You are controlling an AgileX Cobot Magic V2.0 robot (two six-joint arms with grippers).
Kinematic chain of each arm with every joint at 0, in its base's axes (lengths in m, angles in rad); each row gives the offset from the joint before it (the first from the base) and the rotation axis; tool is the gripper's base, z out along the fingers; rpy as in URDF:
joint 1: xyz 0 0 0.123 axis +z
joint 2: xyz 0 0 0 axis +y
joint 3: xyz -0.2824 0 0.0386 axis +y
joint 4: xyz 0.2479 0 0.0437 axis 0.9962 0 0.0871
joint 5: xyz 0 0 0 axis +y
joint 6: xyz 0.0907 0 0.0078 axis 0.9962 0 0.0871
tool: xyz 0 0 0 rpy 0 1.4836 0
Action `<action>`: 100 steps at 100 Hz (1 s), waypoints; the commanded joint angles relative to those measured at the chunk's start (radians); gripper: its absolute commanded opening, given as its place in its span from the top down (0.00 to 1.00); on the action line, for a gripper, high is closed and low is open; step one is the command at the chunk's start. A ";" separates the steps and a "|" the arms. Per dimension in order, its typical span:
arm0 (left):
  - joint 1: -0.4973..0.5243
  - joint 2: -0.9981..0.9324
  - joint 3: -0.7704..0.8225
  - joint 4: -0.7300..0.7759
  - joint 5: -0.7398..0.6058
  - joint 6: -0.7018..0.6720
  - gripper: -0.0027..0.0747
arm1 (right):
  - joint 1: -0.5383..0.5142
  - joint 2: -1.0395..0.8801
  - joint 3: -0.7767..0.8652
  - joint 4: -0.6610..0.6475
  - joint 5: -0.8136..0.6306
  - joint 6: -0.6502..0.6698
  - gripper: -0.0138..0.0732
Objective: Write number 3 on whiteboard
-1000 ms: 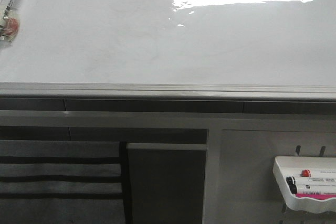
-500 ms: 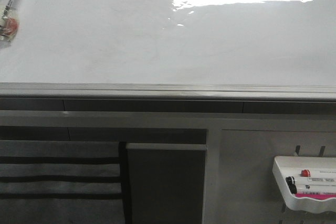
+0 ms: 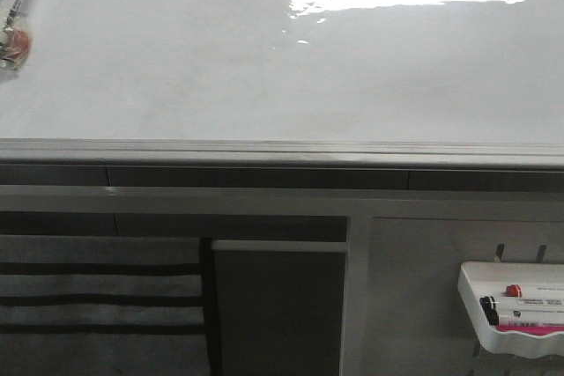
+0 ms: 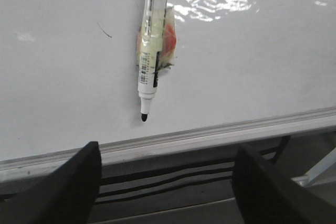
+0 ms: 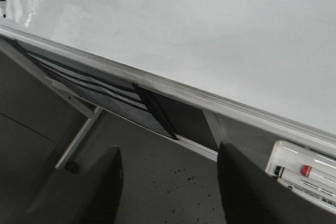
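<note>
Both black grippers, left (image 4: 163, 182) and right (image 5: 168, 187), are hanging spread apart, empty, facing the large glossy white whiteboard (image 3: 264, 59); a capless black-tipped marker (image 4: 149, 56) is lying against it.

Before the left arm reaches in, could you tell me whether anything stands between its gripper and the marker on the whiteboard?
Nothing visible does. The left gripper is open, and only bare whiteboard and its edge rail lie before the uncapped marker.

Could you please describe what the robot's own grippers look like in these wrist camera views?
Only the jaws show. The left gripper has two dark grey to black, matte jaws with broad, rounded, tapering tips. The right gripper looks the same: plain dark wedges with smooth edges. No cables, markings or labels are visible on either, and the arms themselves are out of view.
</note>
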State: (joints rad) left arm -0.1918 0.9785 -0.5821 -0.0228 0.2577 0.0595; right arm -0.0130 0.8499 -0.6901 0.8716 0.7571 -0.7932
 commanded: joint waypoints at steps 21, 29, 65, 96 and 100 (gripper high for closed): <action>-0.009 0.226 -0.152 0.078 -0.094 -0.004 0.33 | -0.003 0.002 -0.040 0.071 0.019 -0.042 0.42; 0.001 0.280 -0.194 0.092 -0.092 -0.004 0.33 | -0.003 0.002 -0.040 0.071 0.030 -0.042 0.42; 0.032 0.406 -0.287 0.094 -0.106 -0.004 0.33 | -0.003 0.002 -0.040 0.071 0.044 -0.042 0.42; 0.032 0.423 -0.287 0.094 -0.139 -0.004 0.57 | -0.003 0.002 -0.040 0.071 0.039 -0.042 0.42; 0.030 0.420 -0.287 0.094 -0.139 -0.004 0.62 | -0.003 0.002 -0.040 0.071 0.039 -0.042 0.42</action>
State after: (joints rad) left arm -0.1611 1.4146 -0.8377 0.0713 0.2029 0.0595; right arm -0.0130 0.8517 -0.6963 0.8941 0.8180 -0.8218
